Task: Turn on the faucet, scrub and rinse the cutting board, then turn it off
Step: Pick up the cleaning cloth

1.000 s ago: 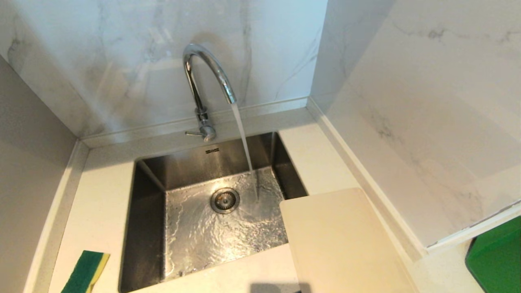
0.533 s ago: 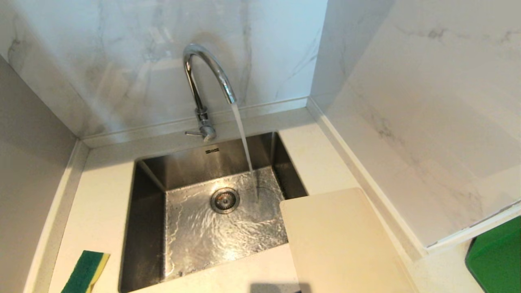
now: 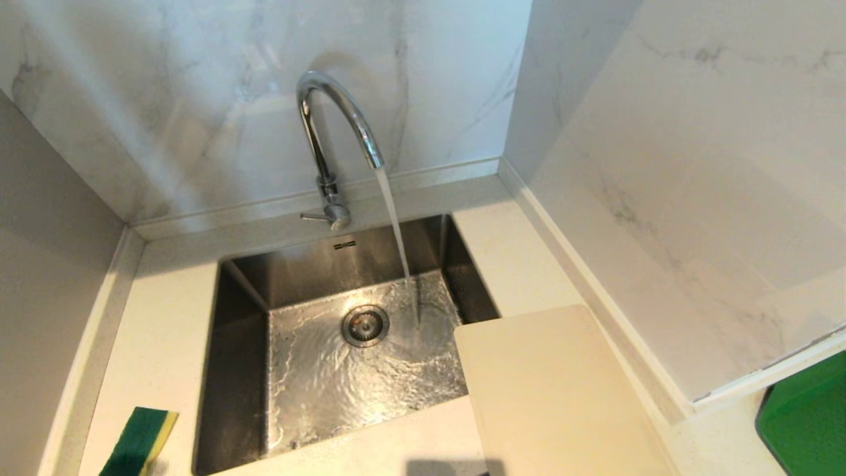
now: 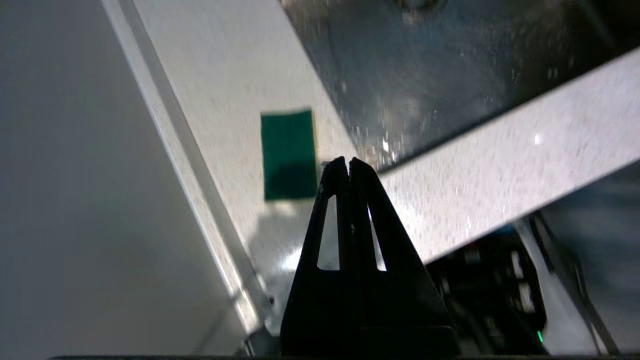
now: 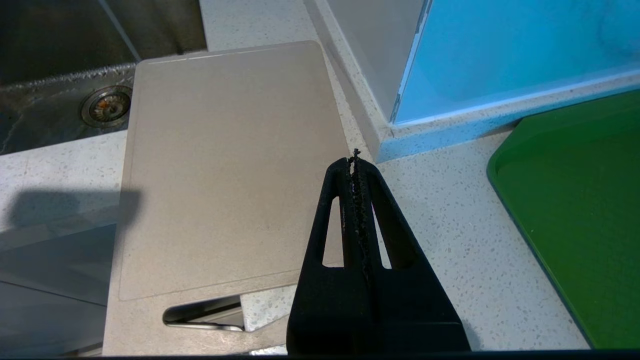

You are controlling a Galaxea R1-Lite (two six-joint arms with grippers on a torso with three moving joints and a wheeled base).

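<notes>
A: Starting at the left gripper (image 4: 348, 161): its fingers are pressed together, holding nothing, and it hangs above the near left counter (image 3: 165, 317), close to the green sponge (image 4: 288, 152).

B: And the right gripper (image 5: 355, 161)?

A: Pinched shut too, empty, over the counter just right of the cutting board (image 5: 227, 165). Neither arm shows in the head view.

B: Where exactly is the board?

A: Lying flat on the counter at the near right of the sink (image 3: 238, 370), its far left corner overhanging the basin. The handle slot sits at the near end. Farther right lies a green tray (image 3: 806, 423), which is not the one to wash.

B: Water?

A: Already running from the faucet (image 3: 334, 132), landing right of the drain (image 3: 365, 325), close to the board's overhanging corner.

B: What could go wrong?

A: I'd judge the sponge comes next. With fingers shut, the left gripper would only shove it along the counter or into the basin unless it spreads first. The board is wide, smooth and partly unsupported, so a push on that corner could tip it into the sink.
</notes>
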